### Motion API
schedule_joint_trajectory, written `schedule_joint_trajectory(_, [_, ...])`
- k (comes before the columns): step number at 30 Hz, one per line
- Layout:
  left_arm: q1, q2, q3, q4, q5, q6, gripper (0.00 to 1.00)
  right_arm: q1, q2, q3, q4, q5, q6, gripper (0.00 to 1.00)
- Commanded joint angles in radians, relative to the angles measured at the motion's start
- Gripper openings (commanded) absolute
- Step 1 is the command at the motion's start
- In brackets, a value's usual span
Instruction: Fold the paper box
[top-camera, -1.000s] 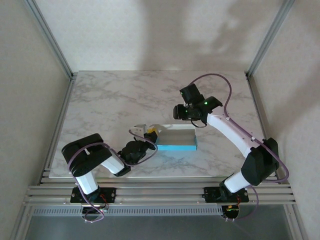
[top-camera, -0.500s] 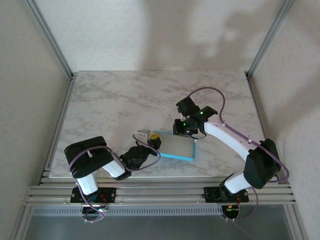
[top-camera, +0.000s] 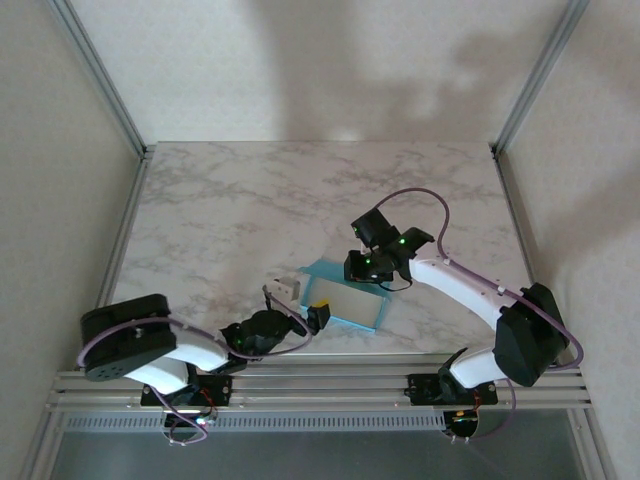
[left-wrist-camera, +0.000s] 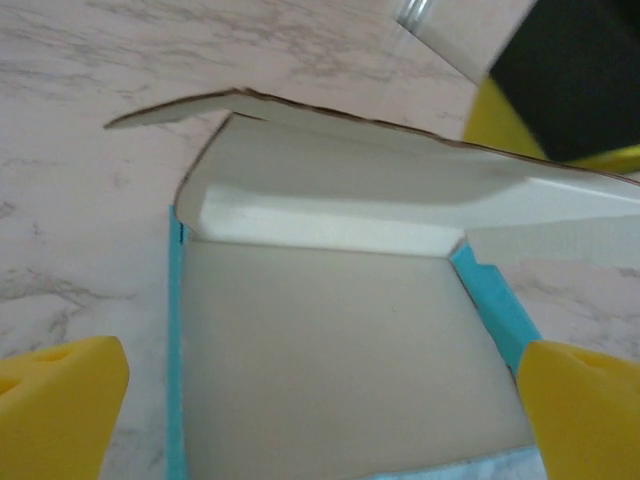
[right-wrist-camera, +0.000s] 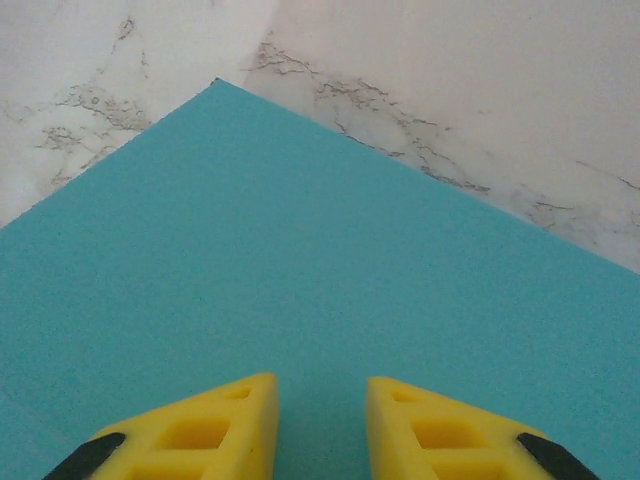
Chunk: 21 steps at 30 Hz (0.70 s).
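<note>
The paper box lies on the marble table near the front edge, pale grey inside up, with turquoise edges. In the left wrist view the paper box shows its grey floor and a raised far flap. My left gripper is open wide at the box's left end, its yellow fingertips standing either side of the floor without touching it. My right gripper is at the far flap. In the right wrist view the right gripper has a narrow gap with nothing in it, just over the flap's turquoise face.
The marble table spreads wide behind and to the left of the box. Aluminium rails run along the near edge, and frame posts rise at the back corners. The right arm curves in from the right.
My left gripper has opened from shut and let go of the box's left end, and its arm has shifted a little toward the near edge. The right gripper has moved nearer onto the far flap.
</note>
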Motion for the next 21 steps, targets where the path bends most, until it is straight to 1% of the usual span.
schedule_joint_trajectory(1, [-0.039, -0.134, -0.014, -0.208, 0.009, -0.04, 0.99, 0.01, -0.022, -0.015, 0.024, 0.001, 0.009, 0.29])
schedule_joint_trajectory(4, [-0.05, -0.283, 0.005, -0.372, 0.039, -0.065, 0.99, 0.011, -0.014, -0.018, 0.027, 0.006, 0.0, 0.29])
schedule_joint_trajectory(7, [-0.05, -0.422, 0.058, -0.546, 0.07, -0.086, 0.99, 0.011, -0.002, -0.014, 0.029, 0.004, -0.008, 0.29])
schedule_joint_trajectory(11, [-0.035, -0.541, 0.16, -0.731, 0.092, -0.118, 1.0, 0.011, 0.007, -0.015, 0.033, -0.006, -0.024, 0.3])
schedule_joint_trajectory(13, [0.019, -0.552, 0.236, -0.869, 0.123, -0.177, 1.0, 0.011, 0.011, -0.016, 0.033, -0.012, -0.038, 0.3])
schedule_joint_trajectory(15, [0.114, -0.538, 0.315, -0.982, 0.194, -0.229, 1.0, 0.011, 0.01, -0.021, 0.031, -0.016, -0.049, 0.3])
schedule_joint_trajectory(16, [0.166, -0.531, 0.343, -1.009, 0.247, -0.239, 1.0, 0.012, 0.009, -0.024, 0.031, -0.02, -0.056, 0.3])
schedule_joint_trajectory(18, [0.238, -0.501, 0.393, -1.055, 0.324, -0.248, 0.99, 0.012, 0.007, -0.033, 0.033, -0.028, -0.068, 0.3])
schedule_joint_trajectory(19, [0.278, -0.478, 0.418, -1.07, 0.378, -0.252, 0.98, 0.012, 0.007, -0.037, 0.029, -0.031, -0.072, 0.3])
schedule_joint_trajectory(21, [0.354, -0.426, 0.464, -1.105, 0.506, -0.252, 0.91, 0.014, 0.006, -0.045, 0.028, -0.034, -0.08, 0.29])
